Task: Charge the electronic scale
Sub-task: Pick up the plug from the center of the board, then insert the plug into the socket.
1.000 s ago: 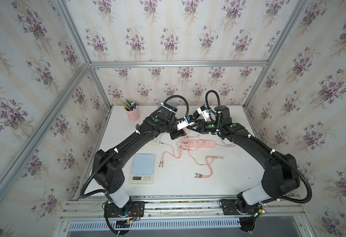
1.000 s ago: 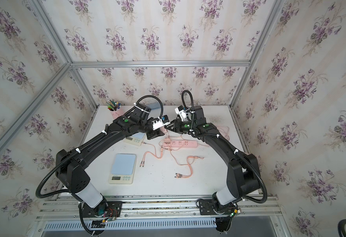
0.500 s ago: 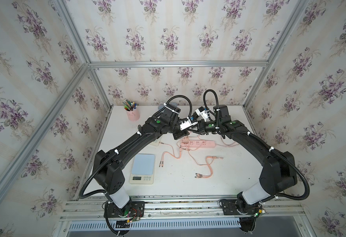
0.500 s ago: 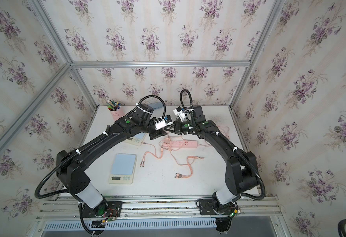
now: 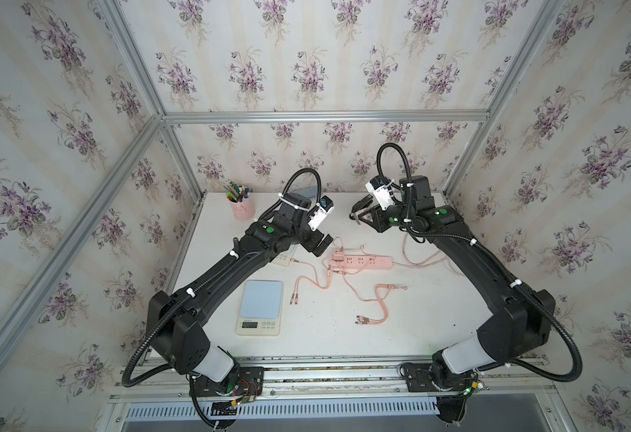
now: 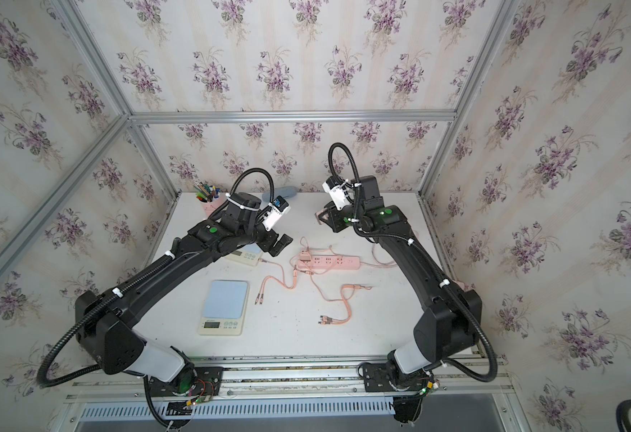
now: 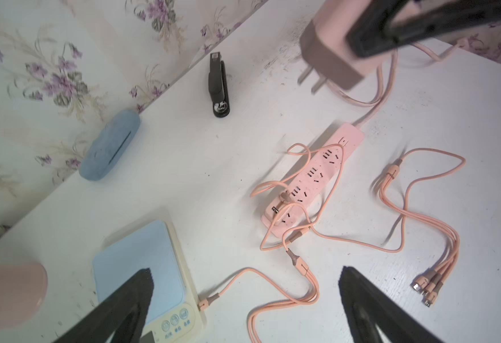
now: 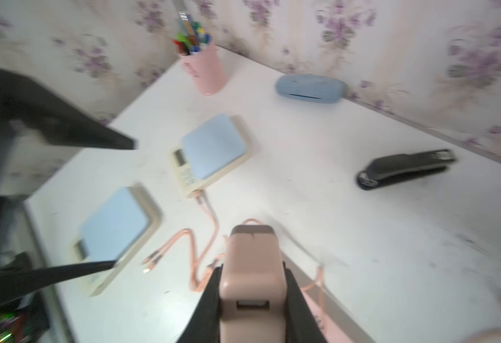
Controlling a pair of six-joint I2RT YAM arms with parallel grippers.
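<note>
Right gripper (image 8: 252,277) is pinching a pink plug block (image 8: 252,255) btwn its fingers, held up off the bench (image 5: 418,321) near the back. In the left wrist view the block's two flat prongs stick out free in the air. Left gripper (image 7: 245,270) is spread wide w/ nothing btwn its fingers. It hangs over the bench btwn the far scale (image 7: 138,267) and the end of the pink power strip (image 7: 317,178). The far scale lies flat, blue plate up, partly under the left arm in both top views. One head of a pink cable (image 7: 261,276) sits at its side edge by the buttons; can't tell if it's fully in. That cable runs back to the strip's end and loops over the sockets. Its other two heads lie loose just beside the near scale (image 5: 261,299), not touching it. The near scale sits toward the front, display facing the robot. A 2nd cable (image 5: 381,303) lies loose in front of the strip. By the back wall are a pen cup (image 5: 242,209), a blue case (image 7: 109,145) and a black stapler (image 7: 219,89).
</note>
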